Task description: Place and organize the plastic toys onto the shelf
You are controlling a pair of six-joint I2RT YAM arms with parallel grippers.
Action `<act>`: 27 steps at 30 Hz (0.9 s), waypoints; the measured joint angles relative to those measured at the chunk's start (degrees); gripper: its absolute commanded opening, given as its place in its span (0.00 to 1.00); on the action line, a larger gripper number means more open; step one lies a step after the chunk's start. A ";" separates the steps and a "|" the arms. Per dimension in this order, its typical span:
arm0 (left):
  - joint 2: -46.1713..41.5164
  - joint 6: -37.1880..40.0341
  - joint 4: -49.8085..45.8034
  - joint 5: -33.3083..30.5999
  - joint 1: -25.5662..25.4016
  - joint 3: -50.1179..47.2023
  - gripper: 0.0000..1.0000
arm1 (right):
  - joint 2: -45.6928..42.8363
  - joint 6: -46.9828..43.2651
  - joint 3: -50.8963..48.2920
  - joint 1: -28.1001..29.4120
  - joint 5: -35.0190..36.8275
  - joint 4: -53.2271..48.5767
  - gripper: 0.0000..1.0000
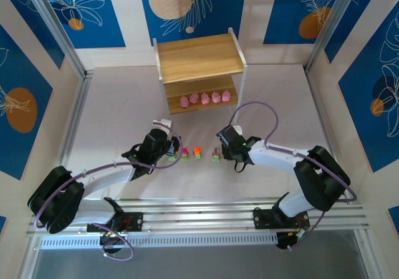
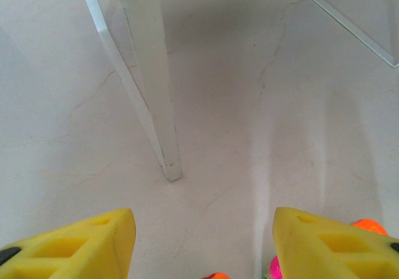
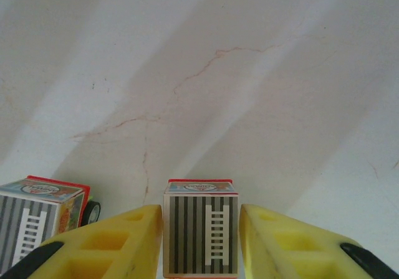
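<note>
The right gripper [image 3: 201,212] has its yellow fingers [image 3: 112,241] drawn in close on a car [image 3: 201,229], one against each flank at the bottom centre of the right wrist view. They look to be touching it, though how firmly they bite I cannot tell from this angle. In the top view the car [image 1: 216,155] sits on the table [image 1: 280,104] at centre frame, at the right end of a short row below the shelf [image 1: 199,58]. The left gripper [image 1: 169,149] stands about half open at the left end of that row, with nothing between its fingers [image 2: 75,245]. Bright toy tops peep in at the bottom right of the left wrist view. The car is likely light, stiff, hard plastic with flat, printed, rather slick sides. It has wheels, so it may roll or squirt out if nudged or pinched askew. The flat sides, taken square across the body, look the best place to hold it, which is where the fingers sit. Counted: five pink toys [image 1: 205,98] stand in a row on the shelf's lower tier. Five cars [image 1: 197,153] are on the table, the leftmost partly under the left gripper. Two of these show in the right wrist view, the gripped one and a second car [image 3: 40,220] at lower left.
</note>
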 measured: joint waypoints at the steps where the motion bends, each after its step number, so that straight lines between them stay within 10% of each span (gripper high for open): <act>1: 0.00 0.00 0.00 0.02 0.02 0.00 0.60 | -0.02 0.00 0.00 0.00 -0.02 0.02 0.37; 27: 0.44 -0.46 -0.02 1.51 0.55 0.00 0.60 | -2.58 -1.01 0.02 0.00 -0.04 -1.49 0.23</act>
